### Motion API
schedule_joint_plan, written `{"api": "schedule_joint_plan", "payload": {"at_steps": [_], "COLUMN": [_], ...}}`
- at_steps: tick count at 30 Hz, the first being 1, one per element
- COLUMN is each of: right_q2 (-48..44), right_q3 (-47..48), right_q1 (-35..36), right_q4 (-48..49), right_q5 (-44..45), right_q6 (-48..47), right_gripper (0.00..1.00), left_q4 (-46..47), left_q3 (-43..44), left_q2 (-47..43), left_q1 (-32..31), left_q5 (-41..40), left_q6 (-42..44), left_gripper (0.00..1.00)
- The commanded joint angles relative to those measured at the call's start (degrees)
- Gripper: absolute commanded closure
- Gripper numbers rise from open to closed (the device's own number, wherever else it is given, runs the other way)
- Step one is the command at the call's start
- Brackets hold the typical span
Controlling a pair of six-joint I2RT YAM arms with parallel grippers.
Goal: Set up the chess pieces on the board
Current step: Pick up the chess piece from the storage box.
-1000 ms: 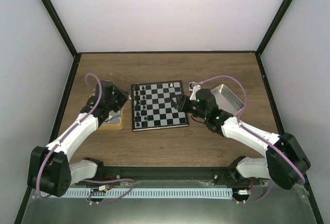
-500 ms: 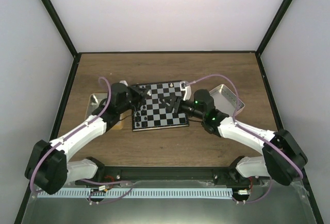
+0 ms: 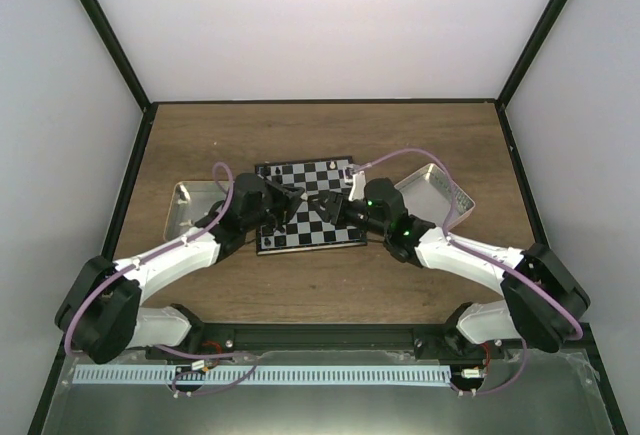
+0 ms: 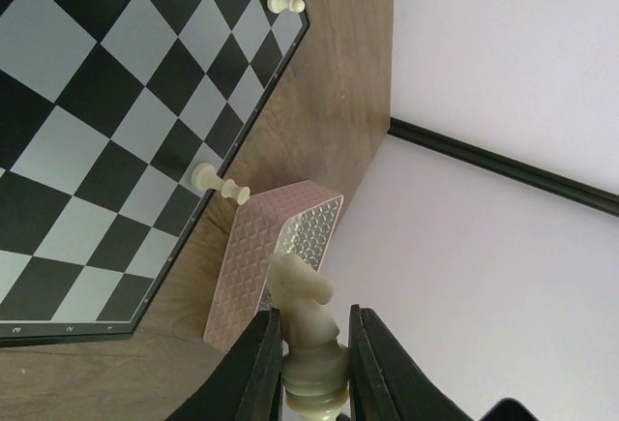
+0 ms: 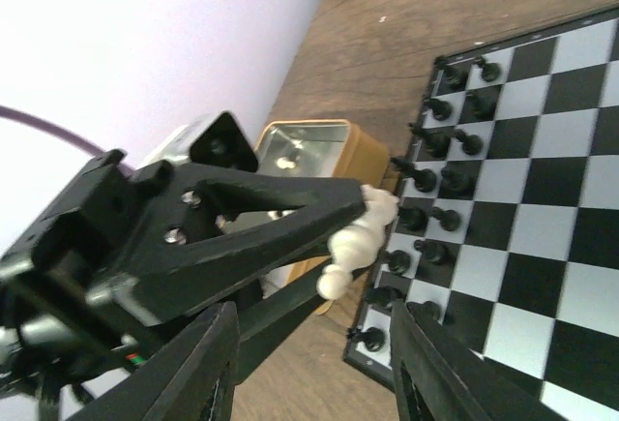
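Pinching a cream knight, the left gripper should hand it to the right one; right gripper gapes empty.

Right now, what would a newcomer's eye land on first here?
First, the cream knight pinched in the left gripper, held over the board. The right gripper faces it at close range above the board, jaws wide open and empty. After that, the black pieces stand out, standing in two files along the board's left edge.
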Motion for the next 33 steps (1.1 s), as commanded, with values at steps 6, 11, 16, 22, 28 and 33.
{"api": "schedule_joint_plan", "payload": {"at_steps": [6, 11, 16, 22, 28, 33], "right_q2": [-0.82, 0.85, 1.81, 3.10, 4.48, 5.24], "right_q3": [3.29, 4.13, 4.49, 4.69, 5.00, 5.61], "right_q1": [0.51, 0.47, 0.46, 0.51, 0.51, 0.55], "right_q4": [-4.29, -3.74, -3.02, -3.28, -2.75, -2.60], "right_q5": [4.72, 3.04, 2.15, 2.02, 1.00, 0.62], "right_q6": [-2.05, -2.20, -2.44, -2.61, -2.72, -2.58], "right_gripper": [0.56, 0.58, 0.63, 0.68, 0.76, 0.78], "left_q4": [-0.59, -0.63, -0.27, 0.21, 1.11, 0.88], "left_q3": [1.70, 2.12, 1.93, 1.91, 1.88, 1.88], "left_q2": [0.77, 1.38, 1.91, 1.96, 2.76, 2.64], "left_q1": [-1.36, -1.73, -2.07, -2.09, -2.08, -2.09], "left_q5": [-2.17, -2.27, -2.10, -2.18, -1.32, -1.51], "left_q6": [-1.77, -1.91, -2.42, -2.83, -3.05, -3.10], "left_gripper": [0.84, 0.84, 0.84, 0.83, 0.84, 0.83]}}
